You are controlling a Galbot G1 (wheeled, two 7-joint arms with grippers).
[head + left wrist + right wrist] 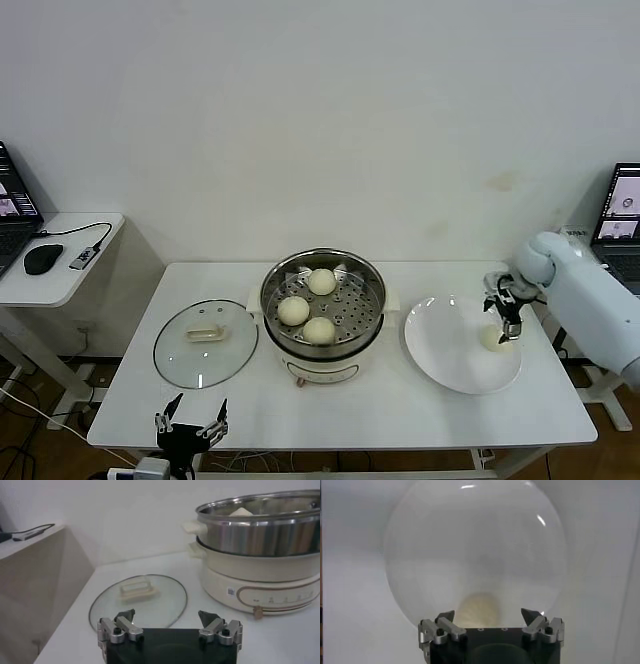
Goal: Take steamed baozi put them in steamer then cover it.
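Three cream-white baozi (307,308) rest on the perforated tray inside the steel steamer (372,315) at the table's middle. One more baozi (493,341) lies on the white plate (450,350) to the right. My right gripper (504,318) hangs open just above that baozi; in the right wrist view the baozi (478,611) shows between and below the spread fingers of the right gripper (488,616). The glass cover (205,343) with its cream handle (137,589) lies flat on the table left of the steamer (260,535). My left gripper (190,421) waits open at the table's front edge, near the cover (138,600).
A side desk (60,265) with a mouse and cable stands at the far left. A laptop (622,210) sits at the far right behind my right arm. The table's front edge runs just under my left gripper (168,620).
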